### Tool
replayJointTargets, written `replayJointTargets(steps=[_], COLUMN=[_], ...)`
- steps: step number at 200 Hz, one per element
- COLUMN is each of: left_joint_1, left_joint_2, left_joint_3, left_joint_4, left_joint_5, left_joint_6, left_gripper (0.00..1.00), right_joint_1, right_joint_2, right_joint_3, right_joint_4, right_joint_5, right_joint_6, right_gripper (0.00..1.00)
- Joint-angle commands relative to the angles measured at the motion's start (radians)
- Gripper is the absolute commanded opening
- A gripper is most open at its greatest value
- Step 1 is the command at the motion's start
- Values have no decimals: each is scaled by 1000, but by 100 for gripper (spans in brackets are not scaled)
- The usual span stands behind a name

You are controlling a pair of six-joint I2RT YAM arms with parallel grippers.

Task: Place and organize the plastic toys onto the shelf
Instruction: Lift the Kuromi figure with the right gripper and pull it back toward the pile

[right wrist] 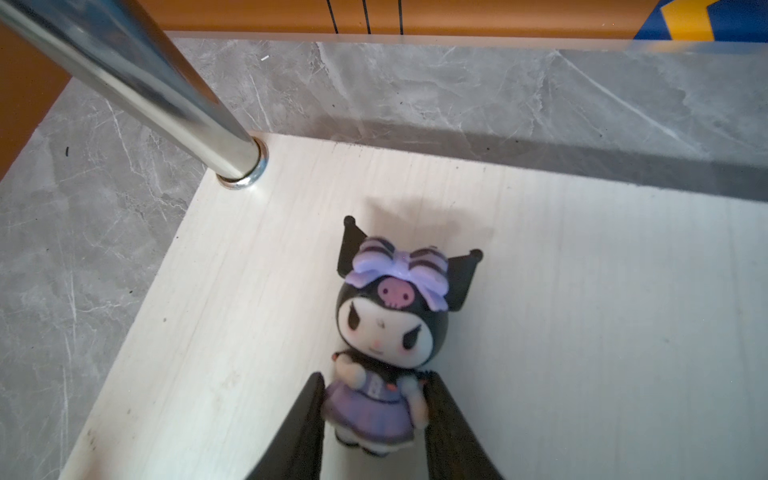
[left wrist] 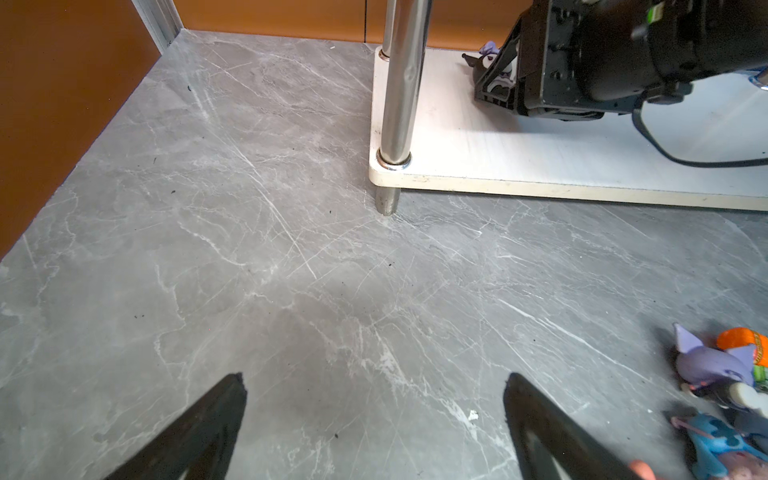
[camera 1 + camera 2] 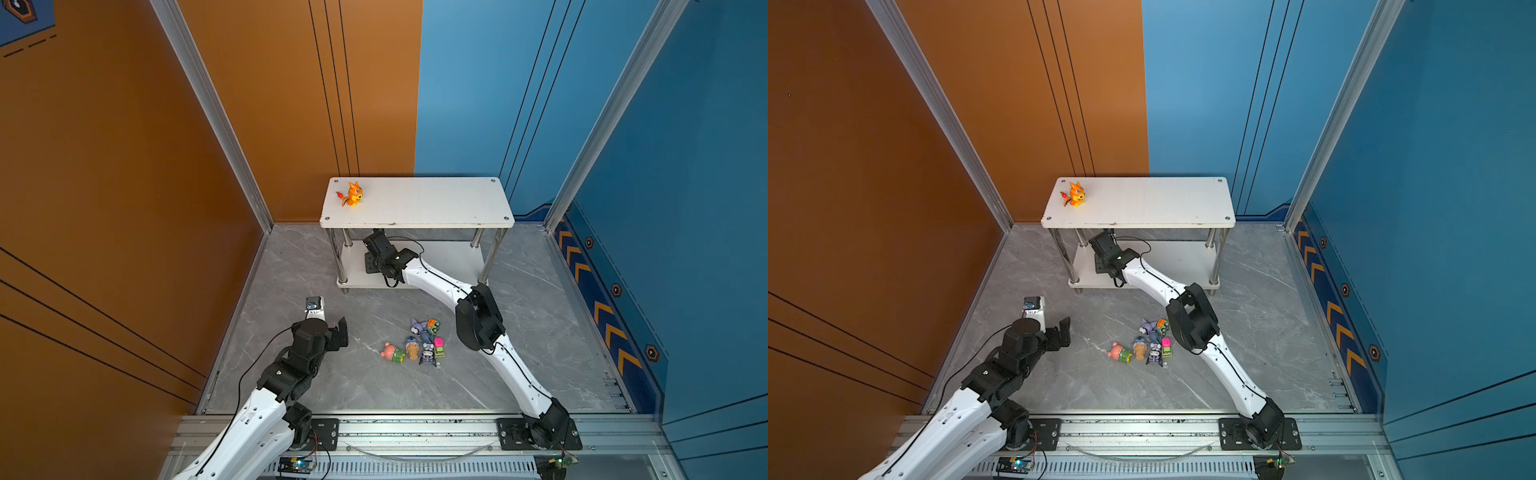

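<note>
The shelf (image 3: 415, 203) (image 3: 1142, 203) stands at the back, with the orange dragon (image 3: 352, 194) (image 3: 1074, 194) upright on its top board. My right gripper (image 1: 374, 378) reaches onto the lower board (image 1: 582, 291) near a chrome leg (image 1: 174, 108). It is shut on a black-purple imp (image 1: 390, 324), one finger on each side of its purple dress. The other plastic toys lie in a heap on the floor (image 3: 419, 340) (image 3: 1148, 340): pink bear (image 3: 390, 352), blue creature on a cone (image 3: 411, 347), pink car (image 3: 438, 347), orange car (image 3: 432, 326). My left gripper (image 2: 374, 380) (image 3: 338, 332) hovers open left of the heap, holding nothing.
The grey marble floor (image 3: 332, 386) is walled by an orange panel on the left and a blue one on the right. The right arm's white link (image 3: 436, 282) crosses the shelf's front. An aluminium rail (image 3: 415, 428) runs along the near edge.
</note>
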Motion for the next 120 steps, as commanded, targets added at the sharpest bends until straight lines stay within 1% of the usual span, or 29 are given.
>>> replayJointTargets(steps=[1, 32, 54, 77, 83, 105, 120], left_joint_1=[11, 12, 12, 13, 13, 15, 15], left_joint_2=[2, 7, 17, 28, 30, 37, 45], left_joint_3=[-13, -14, -12, -9, -6, 1, 5], left_joint_4=[23, 23, 23, 60, 61, 61, 67], left_joint_5=[20, 28, 31, 37, 41, 48, 54], left_joint_6=[-10, -10, -10, -10, -10, -13, -14], left_gripper=[98, 98, 98, 98, 98, 98, 98], right_joint_1=[-1, -3, 1, 8, 9, 12, 13], right_joint_2=[-39, -157, -295, -478, -550, -766, -917], right_joint_3=[-71, -247, -423, -676, -741, -981, -1141], right_joint_4=[5, 64, 107, 133, 128, 85, 25], right_joint_5=[-7, 4, 12, 40, 51, 85, 120], right_joint_6=[-37, -58, -74, -89, -91, -72, -43], right_gripper=[31, 26, 25, 25, 25, 26, 26])
